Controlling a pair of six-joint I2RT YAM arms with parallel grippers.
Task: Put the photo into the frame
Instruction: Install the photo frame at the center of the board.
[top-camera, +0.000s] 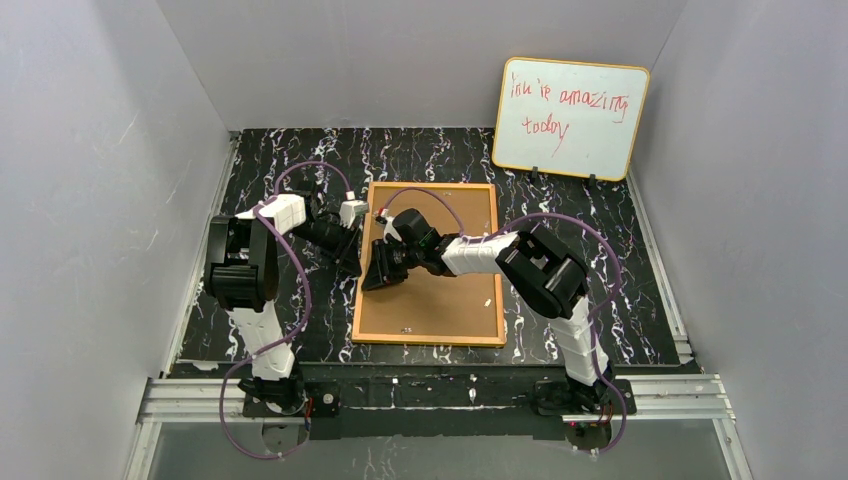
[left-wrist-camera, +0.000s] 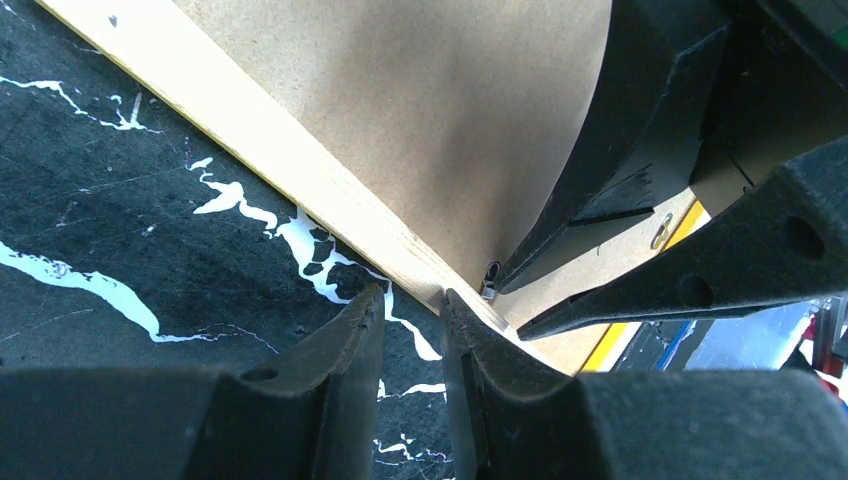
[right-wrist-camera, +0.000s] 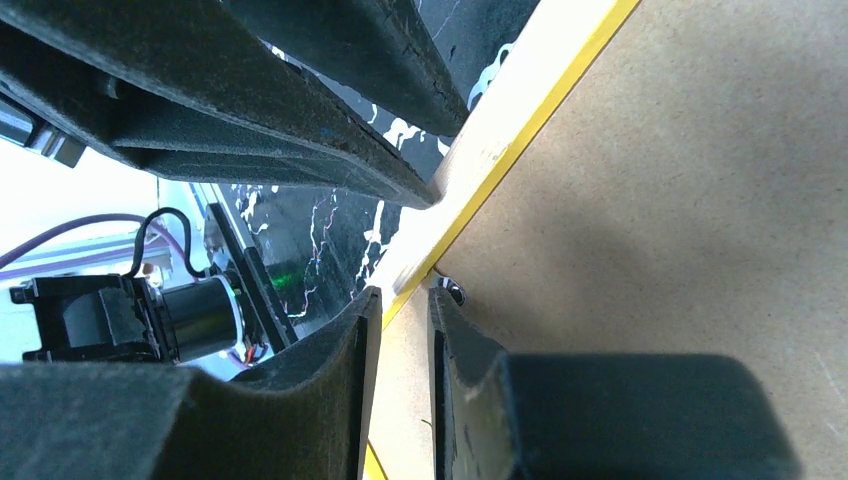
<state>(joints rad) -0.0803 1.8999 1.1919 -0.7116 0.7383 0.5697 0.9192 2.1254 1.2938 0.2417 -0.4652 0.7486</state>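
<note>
The frame lies face down on the black marbled table, orange-wood rim up, with a brown backing board filling it. The photo is hidden. Both grippers meet at the frame's left edge. My left gripper sits just outside the wood rim, jaws a narrow gap apart with nothing between them. My right gripper reaches over the board to the same edge, jaws narrowly apart, one fingertip beside a small metal tab. A yellow strip runs along the rim.
A yellow-edged whiteboard with red writing leans on the back wall at the far right. Grey walls close in the table on three sides. The two grippers' fingers are very close together, as the left wrist view shows.
</note>
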